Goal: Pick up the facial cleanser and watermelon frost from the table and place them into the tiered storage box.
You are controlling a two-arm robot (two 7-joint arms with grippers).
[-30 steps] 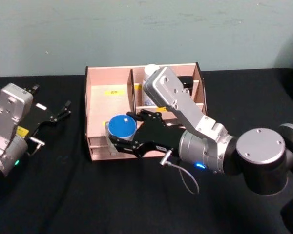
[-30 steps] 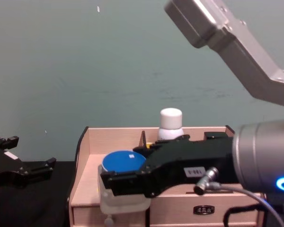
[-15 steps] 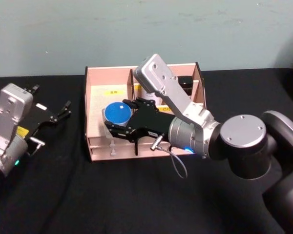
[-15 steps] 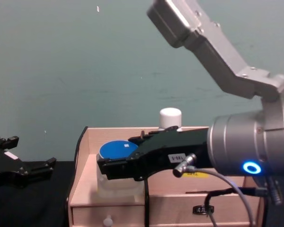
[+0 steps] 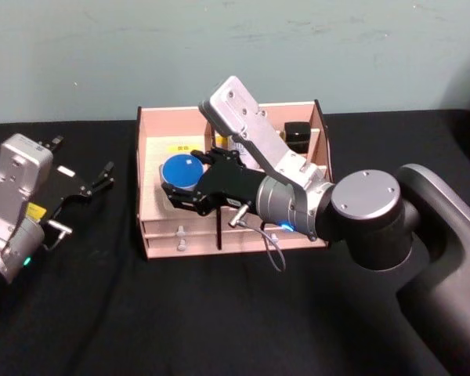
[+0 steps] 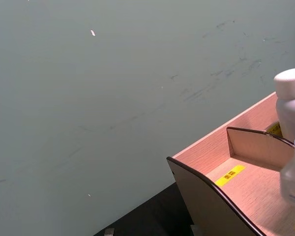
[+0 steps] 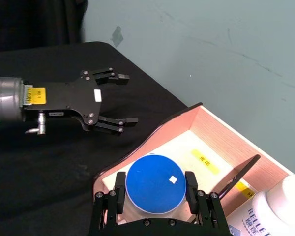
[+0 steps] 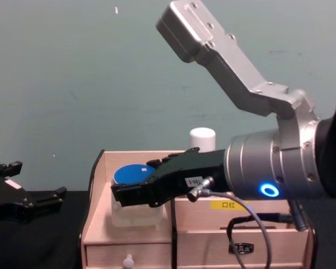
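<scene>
A: Right pincer (image 5: 182, 188) clamped on blue-lid jar (image 5: 181, 168), over tiered storage box (image 5: 153, 235) left bay; jar base hidden.
B: Left pincer (image 5: 90, 186) apart, parked above worktop (image 5: 102, 313).

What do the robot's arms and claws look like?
Both arms are silver metal with boxy and round sections. The right gripper has black fingers, a glowing blue ring on its wrist and a thin grey cable. The left gripper is black too, with a yellow sticker and a small green light.
</scene>
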